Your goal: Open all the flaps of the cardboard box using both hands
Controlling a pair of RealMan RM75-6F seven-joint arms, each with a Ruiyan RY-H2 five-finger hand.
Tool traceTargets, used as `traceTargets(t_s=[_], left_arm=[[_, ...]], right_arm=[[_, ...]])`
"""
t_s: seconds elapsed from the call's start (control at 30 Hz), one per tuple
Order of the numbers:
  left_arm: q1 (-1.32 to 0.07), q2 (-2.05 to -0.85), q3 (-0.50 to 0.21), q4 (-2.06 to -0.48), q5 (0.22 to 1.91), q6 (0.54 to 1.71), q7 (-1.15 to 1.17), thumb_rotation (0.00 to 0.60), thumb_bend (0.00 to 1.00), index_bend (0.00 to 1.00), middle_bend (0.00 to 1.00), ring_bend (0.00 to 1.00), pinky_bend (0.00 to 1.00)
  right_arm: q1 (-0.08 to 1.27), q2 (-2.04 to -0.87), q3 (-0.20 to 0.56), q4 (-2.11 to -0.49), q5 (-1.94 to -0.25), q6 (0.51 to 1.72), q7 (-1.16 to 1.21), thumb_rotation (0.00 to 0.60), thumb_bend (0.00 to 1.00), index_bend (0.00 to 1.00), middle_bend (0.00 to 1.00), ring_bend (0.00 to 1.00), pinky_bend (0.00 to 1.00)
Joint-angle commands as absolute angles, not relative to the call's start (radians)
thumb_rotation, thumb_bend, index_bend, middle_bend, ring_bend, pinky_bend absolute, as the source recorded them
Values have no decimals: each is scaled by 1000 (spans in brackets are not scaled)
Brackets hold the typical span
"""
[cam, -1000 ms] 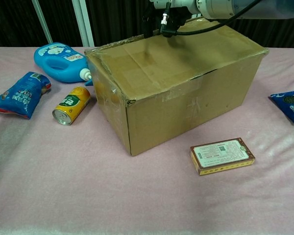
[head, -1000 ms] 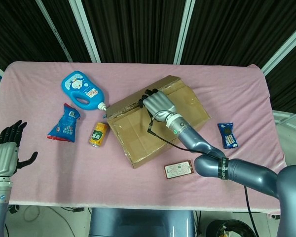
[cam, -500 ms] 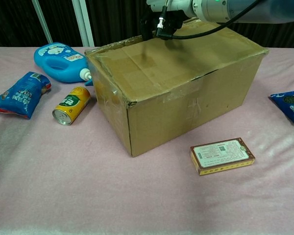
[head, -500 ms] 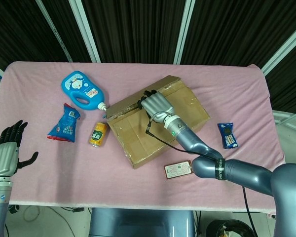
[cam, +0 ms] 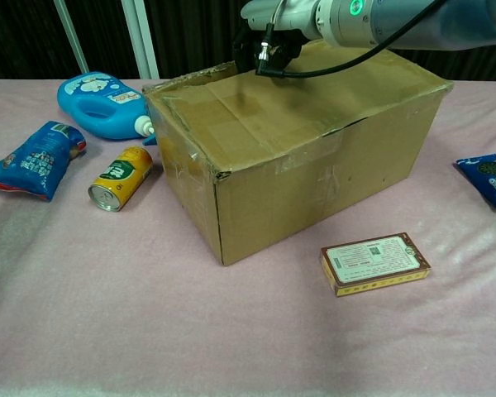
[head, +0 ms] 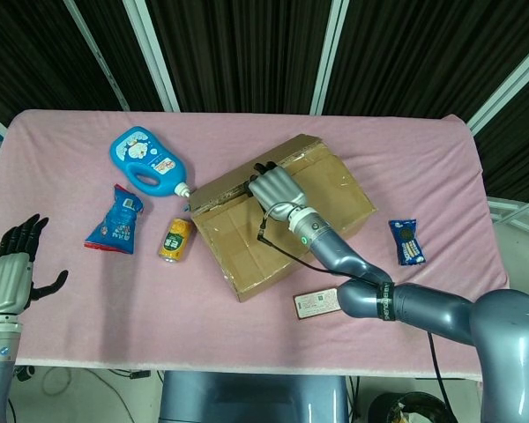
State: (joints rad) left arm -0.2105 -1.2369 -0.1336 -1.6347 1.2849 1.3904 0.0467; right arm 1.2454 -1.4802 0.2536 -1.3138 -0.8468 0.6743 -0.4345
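Observation:
The brown cardboard box (head: 238,242) stands in the middle of the pink table with its taped top flaps down; the chest view shows its front corner (cam: 314,165). My right hand (head: 276,188) lies palm-down on the top near the box's far left edge, dark fingertips curled over that edge; it also shows at the top of the chest view (cam: 273,25). Whether the fingers grip the flap is hidden. My left hand (head: 13,269) hangs at the table's near left edge, far from the box, fingers spread and holding nothing.
Left of the box lie a blue bottle (head: 147,160), a blue snack pouch (head: 115,220) and a yellow can (head: 176,240). A small flat carton (head: 318,303) lies in front of the box. A blue packet (head: 406,241) lies to its right.
My right hand has slid slightly left along the box top's far edge. The flaps stay down. The left hand has not moved.

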Motion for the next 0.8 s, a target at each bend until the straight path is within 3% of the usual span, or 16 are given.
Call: traceTargets(t_s=[0.03,0.3,0.5,0.8], left_arm=[[-210,-1237,-134,-1636,1285,1389,46,600,251,0,0,0,0],[-209,-1235,-138,-1637,1280,1384,46,600,251,0,0,0,0],[-210,-1236,-139,-1639,1279,1378,47,600,252,0,0,0,0],[-208,-1236,-139,-1643,1281,1378,49,600,263,0,0,0,0]], right_arm=[[1251,-1485,255,-1308,-839,675,-432,600,1000,453,350,167,217],[1260,-1492,232,-1290,-832,674,-447,600,1000,456,358,167,217],[1258,-1477,217,-1303,-858,698,-465,600,1000,580,521,248,217],[1268,-1435,225,-1345,-864,719,-494,600,1000,590,555,288,217]])
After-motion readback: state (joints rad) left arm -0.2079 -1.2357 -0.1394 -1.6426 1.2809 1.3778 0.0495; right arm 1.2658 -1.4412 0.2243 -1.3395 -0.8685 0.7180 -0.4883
